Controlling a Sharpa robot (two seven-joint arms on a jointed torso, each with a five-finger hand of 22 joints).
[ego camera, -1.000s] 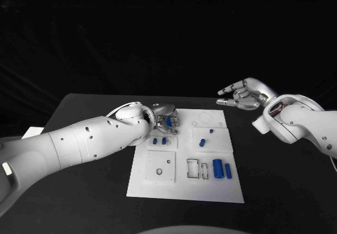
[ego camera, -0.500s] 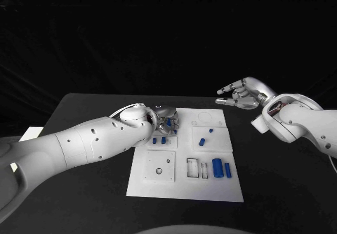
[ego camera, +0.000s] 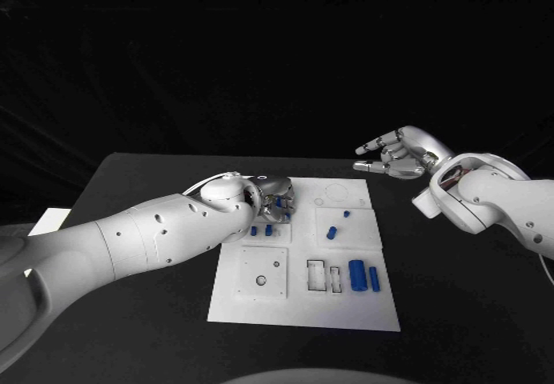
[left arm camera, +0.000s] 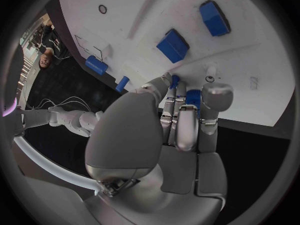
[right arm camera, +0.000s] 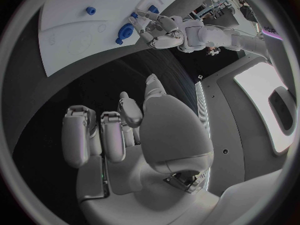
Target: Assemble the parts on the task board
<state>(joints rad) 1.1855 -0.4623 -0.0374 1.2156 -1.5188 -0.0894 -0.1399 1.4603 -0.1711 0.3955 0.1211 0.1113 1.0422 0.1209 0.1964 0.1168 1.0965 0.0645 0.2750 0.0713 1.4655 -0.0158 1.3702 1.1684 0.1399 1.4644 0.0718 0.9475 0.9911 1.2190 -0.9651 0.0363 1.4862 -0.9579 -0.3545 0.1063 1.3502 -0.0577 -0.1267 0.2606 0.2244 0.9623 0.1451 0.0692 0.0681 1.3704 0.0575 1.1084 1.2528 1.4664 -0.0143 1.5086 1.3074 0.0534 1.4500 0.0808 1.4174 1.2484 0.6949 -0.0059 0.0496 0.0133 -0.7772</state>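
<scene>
The white task board (ego camera: pixel 347 308) lies mid-table. My left hand (ego camera: pixel 272 197) is low over its far left corner, fingers curled around a small blue part (left arm camera: pixel 192 98) that shows between the fingertips (left arm camera: pixel 175 80). Two small blue parts (ego camera: pixel 261 231) stand in a recess just nearer me. Two more small parts (ego camera: pixel 347 214) (ego camera: pixel 331 234) sit right of them. A thick blue cylinder (ego camera: pixel 358 276) and a thin one (ego camera: pixel 374 278) lie at the near right. My right hand (ego camera: pixel 396 157) hangs in the air beyond the board's far right corner, fingers loosely apart, holding nothing.
Two rectangular slots (ego camera: pixel 318 274) and a square plate with a hole (ego camera: pixel 263 273) occupy the board's near half. A round outline (ego camera: pixel 337 193) marks the far right. A white object (ego camera: pixel 52 218) lies at the table's left edge. Black table surrounds the board.
My left hand has edged slightly right over the board's far left corner, the arm turning with it. The right hand has stayed where it was.
</scene>
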